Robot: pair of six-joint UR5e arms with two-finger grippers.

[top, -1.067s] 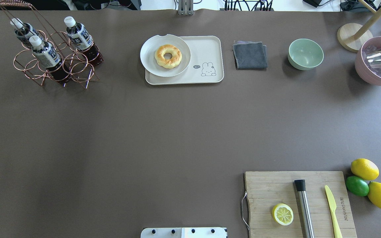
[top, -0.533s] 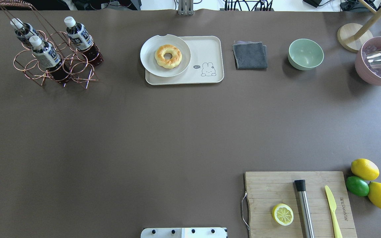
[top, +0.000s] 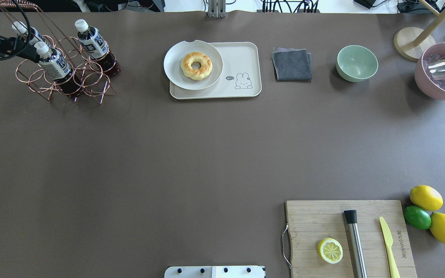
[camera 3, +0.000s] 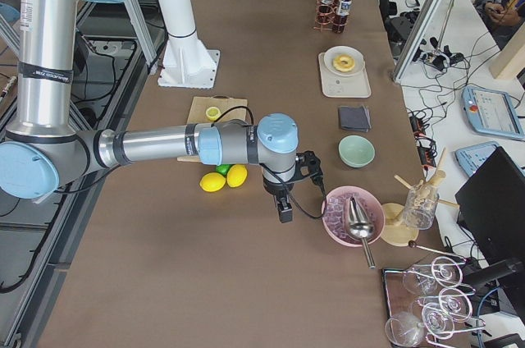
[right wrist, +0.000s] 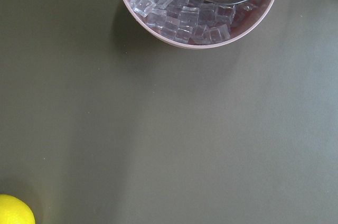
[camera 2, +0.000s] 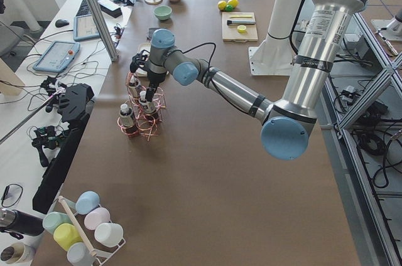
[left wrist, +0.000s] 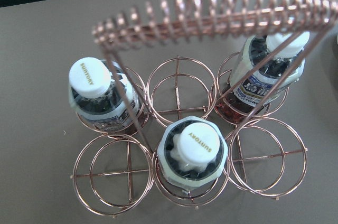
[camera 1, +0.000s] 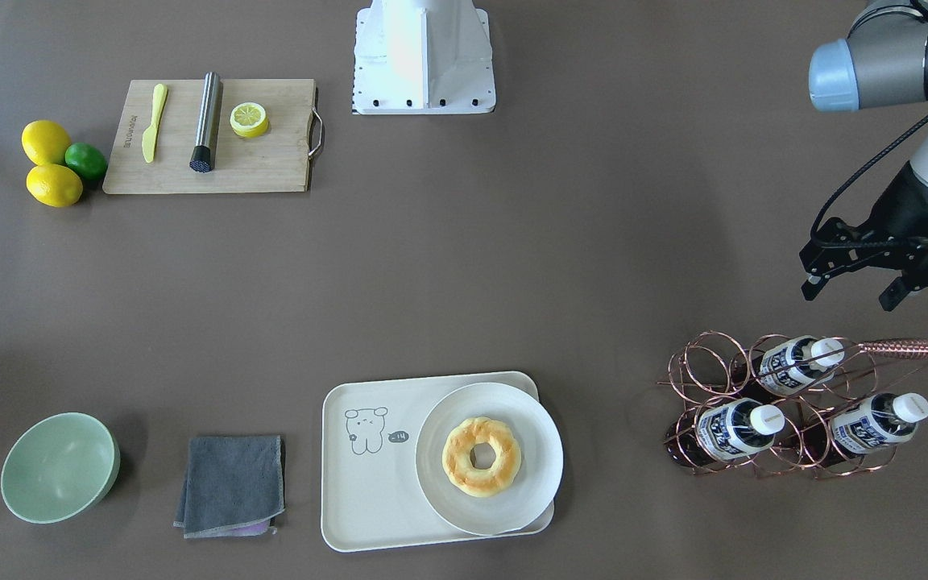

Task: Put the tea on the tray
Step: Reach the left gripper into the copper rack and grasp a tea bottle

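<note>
The left end effector (camera 1: 849,294), fingers spread wide and holding nothing, hangs above the surface (camera 1: 512,258), just on the robot's side of a copper wire rack (camera 1: 907,348). The tea (camera 1: 794,362) is the rack's bottle closest to the robot. It stands upright in its ring, long axis vertical, white cap up. The left wrist view looks almost straight down on that cap, so the tea lies below and slightly forward. The rack's coiled handle crosses close by and may hinder a straight descent. The left arm is stretched far out, wrist pointing down. The tray (camera 1: 367,499) lies well apart toward the middle of the surface, partly covered by a plate (camera 1: 528,419) with a doughnut (camera 1: 481,456). The right end effector (camera 3: 285,210) hovers far off beside a pink ice bowl (camera 3: 340,221); it is wide open.
</note>
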